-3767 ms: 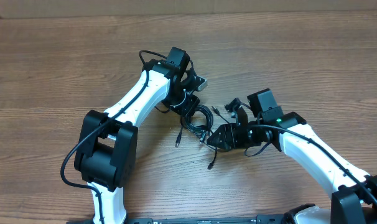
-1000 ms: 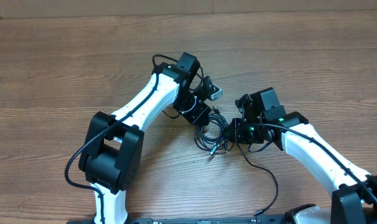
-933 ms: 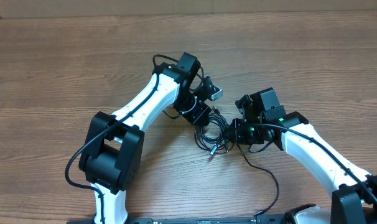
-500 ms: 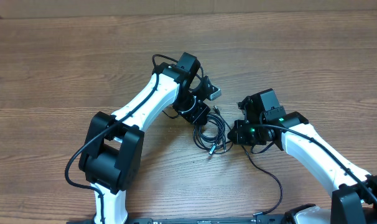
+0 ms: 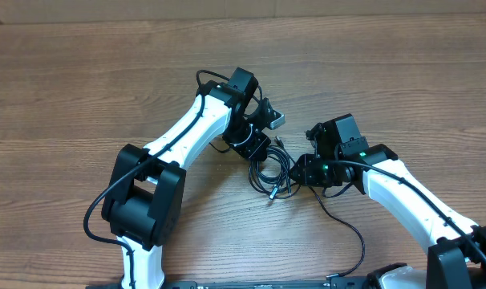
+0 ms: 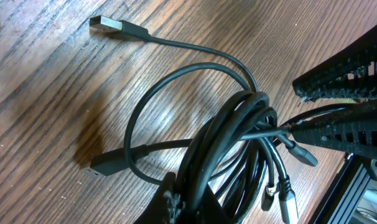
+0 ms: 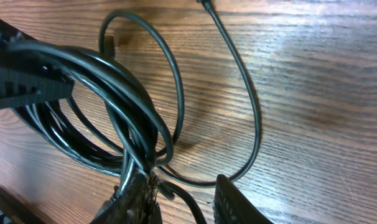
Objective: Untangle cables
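The cables lie as a black knotted bundle on the wooden table, between my two grippers. My left gripper is shut on several strands of the cables at the bundle's far-left side; its jaws pinch them tight. My right gripper stands at the bundle's right edge with its fingers apart. One strand lies loose in the gap of the right gripper. One long cable trails from the bundle toward the table's front edge.
A USB plug and a second plug lie on the wood left of the bundle. A single strand runs out right of the bundle. Bare table surrounds both arms.
The right gripper's fingers have moved closer together. The left gripper stays shut on the bundle, in the same place.
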Tool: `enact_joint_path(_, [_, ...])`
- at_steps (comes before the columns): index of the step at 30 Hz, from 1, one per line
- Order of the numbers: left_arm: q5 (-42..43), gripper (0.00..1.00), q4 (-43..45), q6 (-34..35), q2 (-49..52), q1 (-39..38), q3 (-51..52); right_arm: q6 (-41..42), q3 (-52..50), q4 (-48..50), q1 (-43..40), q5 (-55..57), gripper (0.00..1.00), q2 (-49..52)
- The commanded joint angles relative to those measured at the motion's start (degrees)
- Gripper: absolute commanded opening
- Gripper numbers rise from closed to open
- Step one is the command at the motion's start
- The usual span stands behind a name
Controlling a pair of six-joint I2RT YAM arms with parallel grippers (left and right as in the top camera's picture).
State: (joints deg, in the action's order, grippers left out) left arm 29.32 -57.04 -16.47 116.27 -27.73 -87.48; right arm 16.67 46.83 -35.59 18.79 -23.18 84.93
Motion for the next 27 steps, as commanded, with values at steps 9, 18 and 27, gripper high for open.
enact_joint_path(9, [5.27,0.04,0.48,0.66,-1.64,0.15,-1.51,-0.50,0.09,0.81,0.00,-1.20,0.26,0.02])
enact_joint_path(18, [5.27,0.04,0.87,1.31,-1.64,-0.07,-1.51,-0.68,0.09,3.02,0.50,-5.40,0.26,0.02])
enact_joint_path(27, [5.25,0.04,0.92,1.29,-1.64,-0.07,-1.51,-0.68,0.09,2.91,0.81,-4.74,0.06,0.02])
